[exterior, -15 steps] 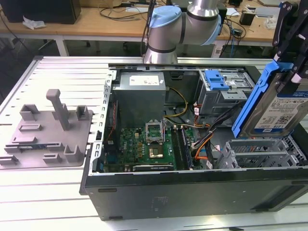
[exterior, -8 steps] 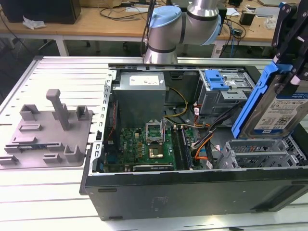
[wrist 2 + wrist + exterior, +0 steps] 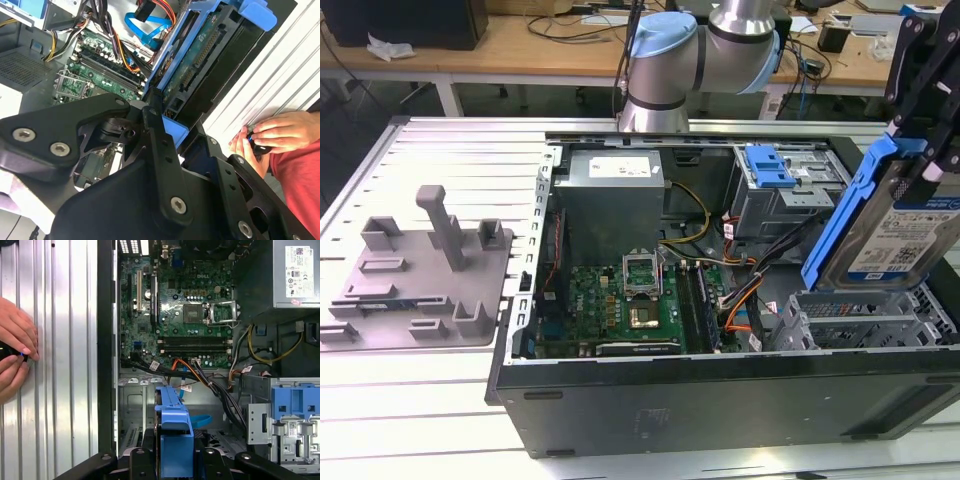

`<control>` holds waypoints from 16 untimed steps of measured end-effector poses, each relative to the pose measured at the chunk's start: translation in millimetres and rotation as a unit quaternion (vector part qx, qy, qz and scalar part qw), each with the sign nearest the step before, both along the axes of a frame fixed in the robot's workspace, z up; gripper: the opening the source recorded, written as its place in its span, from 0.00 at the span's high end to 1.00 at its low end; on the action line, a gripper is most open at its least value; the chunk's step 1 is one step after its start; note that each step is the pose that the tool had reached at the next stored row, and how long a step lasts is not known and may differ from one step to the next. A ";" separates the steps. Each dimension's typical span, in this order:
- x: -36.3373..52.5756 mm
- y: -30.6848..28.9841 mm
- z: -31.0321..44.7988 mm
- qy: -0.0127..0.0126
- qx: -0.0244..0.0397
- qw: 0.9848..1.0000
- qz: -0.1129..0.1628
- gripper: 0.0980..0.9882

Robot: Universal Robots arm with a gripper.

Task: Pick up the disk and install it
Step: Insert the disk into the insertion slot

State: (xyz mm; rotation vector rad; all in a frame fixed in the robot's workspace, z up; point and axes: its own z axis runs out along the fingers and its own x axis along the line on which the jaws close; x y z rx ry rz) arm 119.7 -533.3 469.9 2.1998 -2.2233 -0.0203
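The slatted metal tabletop (image 3: 420, 400) carries an open computer case (image 3: 720, 400), laid on its side with the circuit board (image 3: 620, 300) bared. The arm (image 3: 665, 50) rises behind it. A grey stand (image 3: 420, 270) sits right beside the case, on the exterior view's left.

In the case's corner at the exterior view's right is a grey drive cage (image 3: 860, 320). The disk (image 3: 895, 235) hangs on edge and tilted, just above it. The end effector (image 3: 175, 460) is clenched on the disk's blue bracket, a finger on either side.

To my eye this is the fitting-in. The disk wants squaring to the cage so the bracket meets both walls evenly. It should go in straight and stay off the orange cables (image 3: 745, 300) beside the cage.

The disk's far edge runs out of the exterior view. Its body covers the cage mouth, so I cannot tell whether they touch. A person's hands (image 3: 15, 355) rest on the tabletop around something small and dark that I cannot make out.
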 end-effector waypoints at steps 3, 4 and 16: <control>0.1 -0.4 -0.9 0.000 0.000 1.000 0.000 0.70; 0.1 -0.6 -1.1 0.000 0.000 1.000 0.000 0.70; 0.8 -3.3 -4.7 0.000 0.000 1.000 0.000 0.70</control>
